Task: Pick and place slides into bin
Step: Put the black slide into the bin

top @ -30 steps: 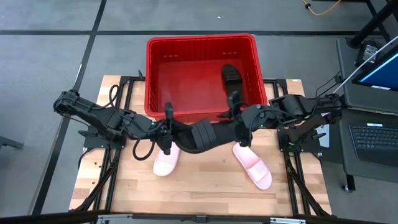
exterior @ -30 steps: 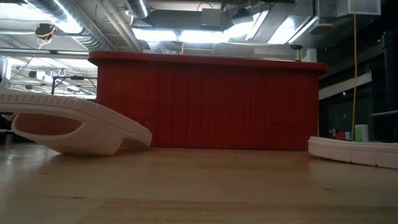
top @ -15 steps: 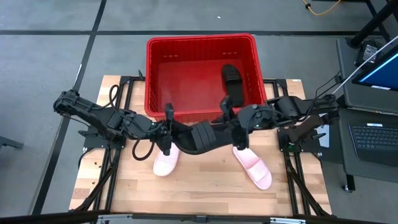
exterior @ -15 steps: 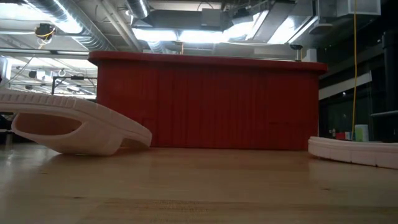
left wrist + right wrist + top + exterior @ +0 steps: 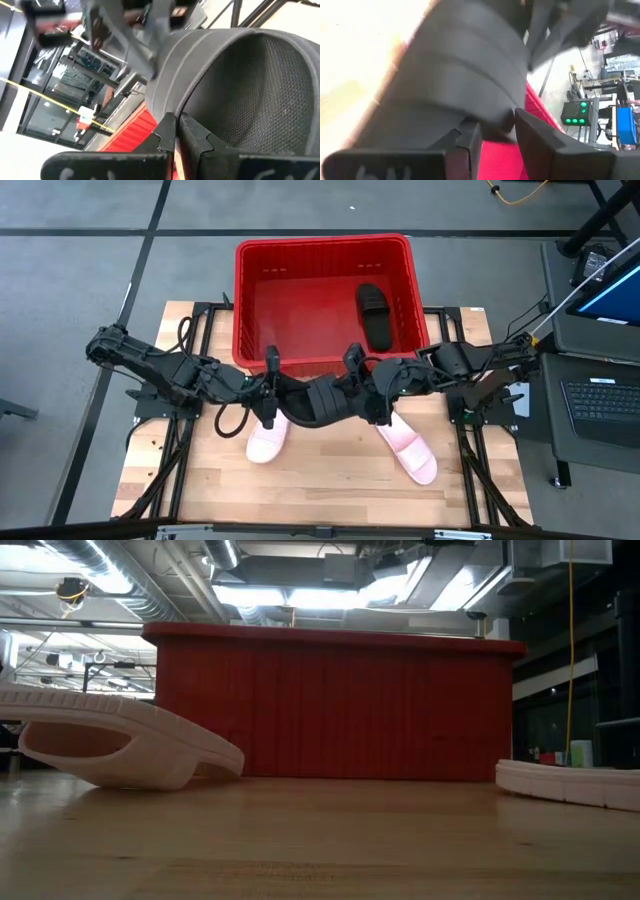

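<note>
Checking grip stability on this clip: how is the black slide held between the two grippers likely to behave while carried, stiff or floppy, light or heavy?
The black slide looks fairly stiff: it spans between the left gripper and right gripper with little sag. Probably light foam. Its ribbed strap and textured sole should resist slipping.

dark jointed arms (image 5: 160,368), looped black cables, seemingly

Bin (image 5: 250,300) at table's (image 5: 330,490) back edge; one slide (image 5: 376,316) inside it, three slides in front of bin: left (image 5: 268,442), middle (image 5: 322,401), right (image 5: 408,448).
</note>
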